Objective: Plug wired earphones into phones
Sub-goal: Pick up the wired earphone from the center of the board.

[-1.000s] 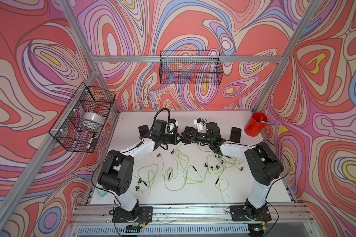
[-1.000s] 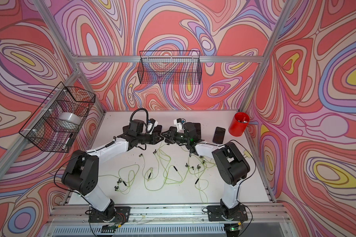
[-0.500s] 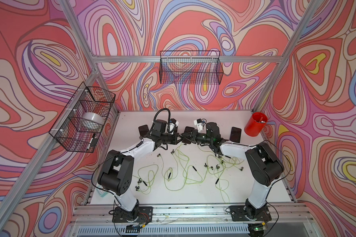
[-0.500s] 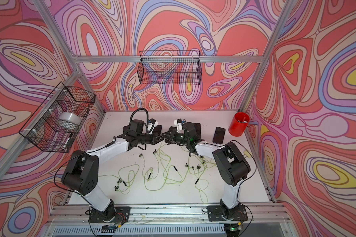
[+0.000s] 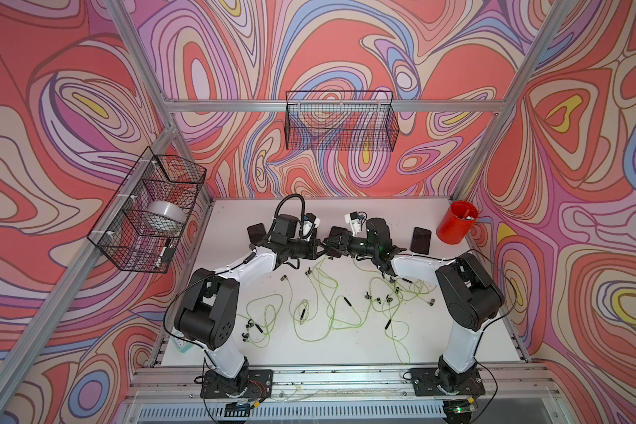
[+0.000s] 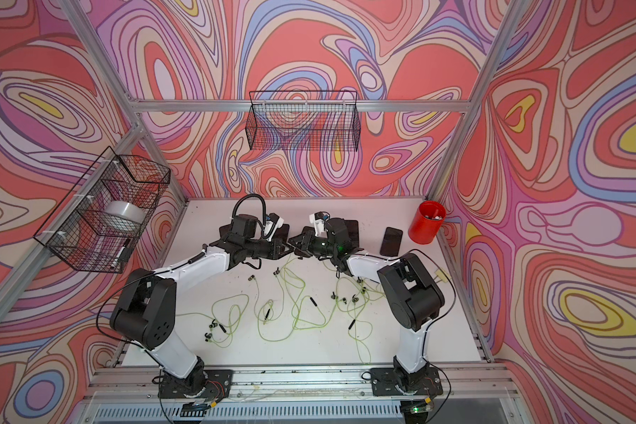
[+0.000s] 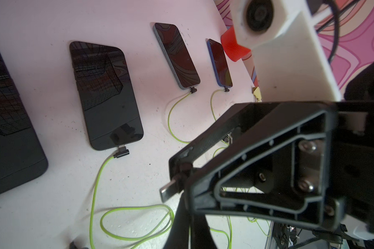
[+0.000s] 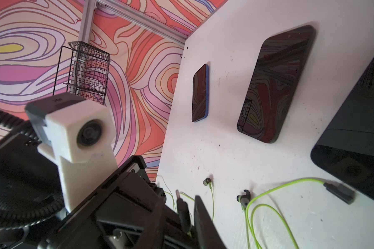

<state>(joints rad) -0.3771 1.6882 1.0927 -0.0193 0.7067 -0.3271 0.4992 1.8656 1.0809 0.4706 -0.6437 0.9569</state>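
Surface (image 5: 232, 216): white, speckled with dirt. My two arms stretch from the near edge and meet tip to tip over the far half, just short of the phone row: left arm (image 5: 250, 264), right arm (image 5: 415, 266).

Walls: a wire basket (image 5: 147, 216) on the left wall, a white bowl inside it; a longer basket (image 5: 340, 121) on the back wall. Red cup (image 5: 456, 227) stands at the far right corner of the surface.

Phones (image 7: 106, 94): black, screens up, in a row along the far edge. Left wrist view: the three toward the right edge each have a dark plug with a yellow-green lead at the near end. Right wrist view: two toward the left edge show bare near ends.

Earphones (image 7: 93, 194): thin yellow-green leads, looped and crossing over the middle of the surface, dark earbuds (image 8: 207, 181) and black stick remotes (image 5: 347, 301) scattered among them.

Plug (image 8: 181, 207): the one in hand, held above the surface where my arms meet, its lead hanging down to the surface. My left jaws are clamped tight on it. My right jaws stand narrowly apart around the same plug; a slit shows between one finger (image 8: 200, 217) and the plug body. Its metal tip (image 7: 167, 191) sticks out clear of both.
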